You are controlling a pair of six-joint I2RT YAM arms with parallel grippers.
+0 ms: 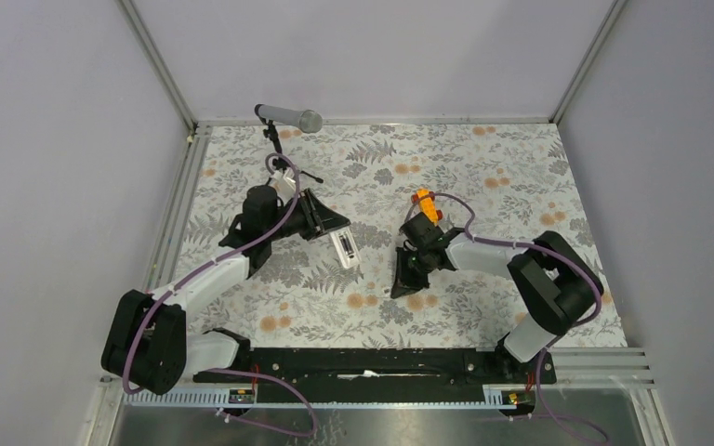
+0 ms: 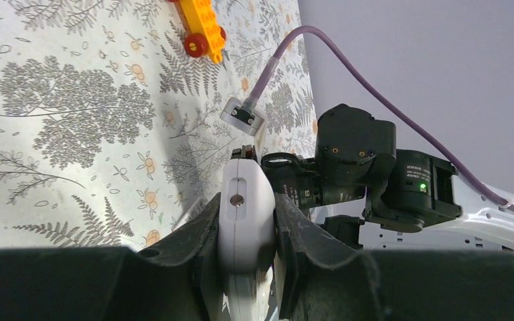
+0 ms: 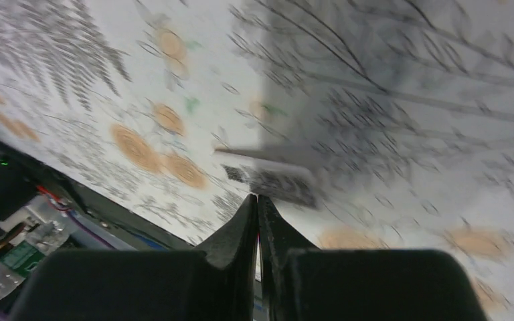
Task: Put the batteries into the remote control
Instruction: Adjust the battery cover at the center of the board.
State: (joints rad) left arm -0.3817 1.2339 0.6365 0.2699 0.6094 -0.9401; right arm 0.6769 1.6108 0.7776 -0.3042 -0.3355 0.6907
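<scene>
See the left gripper [image 2: 244, 224] clamped hard on the remote control [image 1: 345, 251], long axis running eleven to five. The right gripper [image 1: 399, 288] is pinched shut, the remote near at its ten o'clock. The batteries? Can't spot them.

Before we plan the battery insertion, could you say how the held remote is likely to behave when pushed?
The remote control looks like rigid plastic, so it probably won't flex. Its smooth rounded shell, pinched between the left jaws, may slip or pivot under pressure.
</scene>
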